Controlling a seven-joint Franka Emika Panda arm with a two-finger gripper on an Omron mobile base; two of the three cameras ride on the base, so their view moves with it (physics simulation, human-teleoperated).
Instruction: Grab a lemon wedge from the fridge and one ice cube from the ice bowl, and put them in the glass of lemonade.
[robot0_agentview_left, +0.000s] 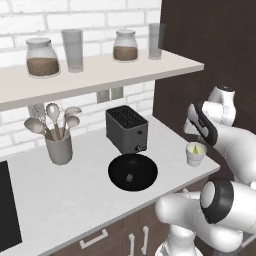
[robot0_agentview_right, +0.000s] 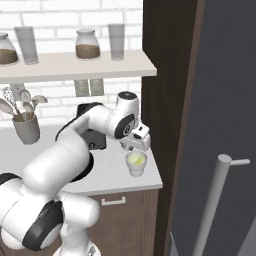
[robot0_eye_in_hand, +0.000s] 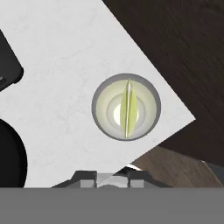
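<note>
The glass of lemonade (robot0_agentview_left: 196, 155) (robot0_agentview_right: 136, 165) (robot0_eye_in_hand: 95, 107) stands at the right corner of the white counter. A thin yellow lemon wedge (robot0_eye_in_hand: 128, 109) stands on edge inside it, in the pale liquid. My gripper (robot0_agentview_right: 134, 146) (robot0_eye_in_hand: 118, 176) hangs just above the glass. Its jaws are a little apart and I see a clear ice cube between them. The black ice bowl (robot0_agentview_left: 144, 167) (robot0_eye_in_hand: 8, 157) sits left of the glass, with a small ice cube (robot0_agentview_left: 129, 177) in it. The grey fridge (robot0_agentview_right: 225, 90) rises at the right, its long handle (robot0_agentview_right: 214, 205) close to the base.
A dark toaster (robot0_agentview_left: 126, 129) stands behind the bowl. A grey utensil holder (robot0_agentview_left: 59, 149) with spoons is at the back left. The shelf (robot0_agentview_left: 100, 75) above carries jars and tall tumblers. A dark brown panel (robot0_agentview_right: 167, 100) borders the counter's right end.
</note>
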